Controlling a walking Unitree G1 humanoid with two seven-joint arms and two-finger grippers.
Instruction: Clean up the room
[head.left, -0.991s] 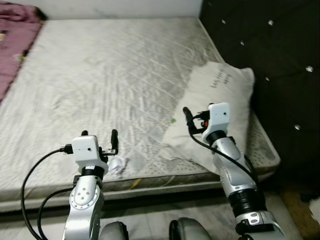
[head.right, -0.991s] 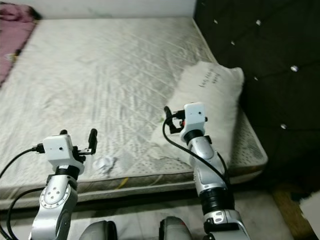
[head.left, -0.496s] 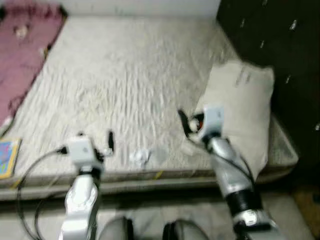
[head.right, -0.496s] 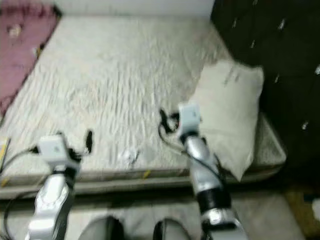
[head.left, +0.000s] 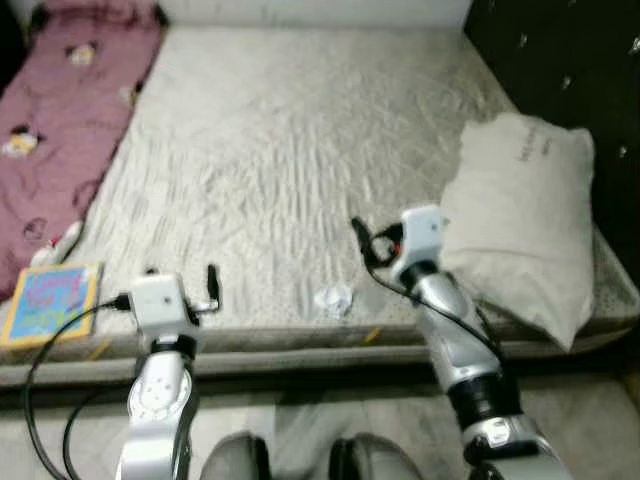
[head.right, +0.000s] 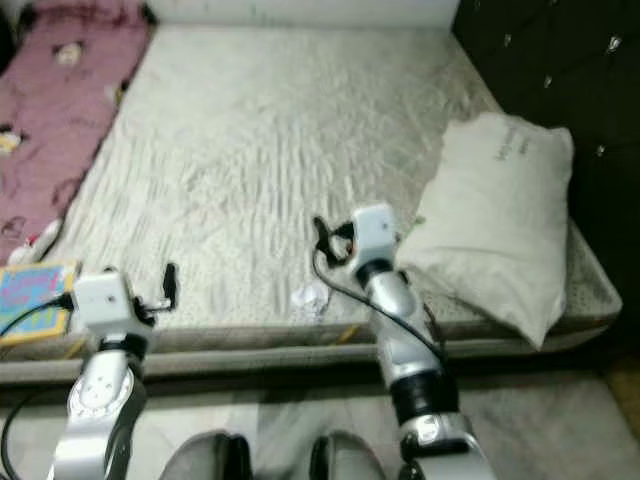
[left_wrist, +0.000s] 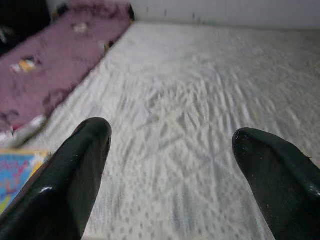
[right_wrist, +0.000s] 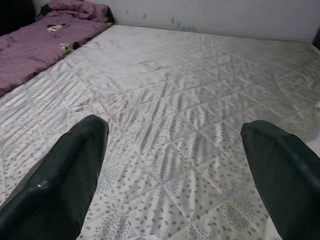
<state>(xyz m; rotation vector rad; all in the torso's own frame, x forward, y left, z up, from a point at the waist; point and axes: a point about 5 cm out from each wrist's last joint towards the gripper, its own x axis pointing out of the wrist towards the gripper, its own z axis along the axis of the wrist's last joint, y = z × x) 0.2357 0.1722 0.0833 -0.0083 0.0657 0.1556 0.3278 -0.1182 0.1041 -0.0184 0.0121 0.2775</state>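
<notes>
Two grippers are raised over the near edge of a bare mattress (head.left: 300, 150). My left gripper (head.left: 180, 277) is held over the near left part of the bed, fingers spread wide with nothing between them. My right gripper (head.left: 362, 235) is held further in, towards the middle, beside the pillow (head.left: 525, 225), also wide apart and empty.

From the head views, a small crumpled white scrap (head.left: 333, 299) lies on the mattress close to the near edge, between my two grippers and nearer the right one, just below and to its left. It is a rumpled lump; I cannot tell a long axis or heading. My right wrist view catches a sliver of white at the frame edge between the fingers (right_wrist: 60, 175), too little to identify.

A colourful book (head.left: 48, 300) lies flat at the near left corner, its long side roughly along the bed edge; my left wrist view shows its corner beside one finger. A pink blanket (head.left: 70, 130) runs along the left side, its length towards the wall. The pillow lies against the dark headboard (head.left: 560, 60) on the right.
</notes>
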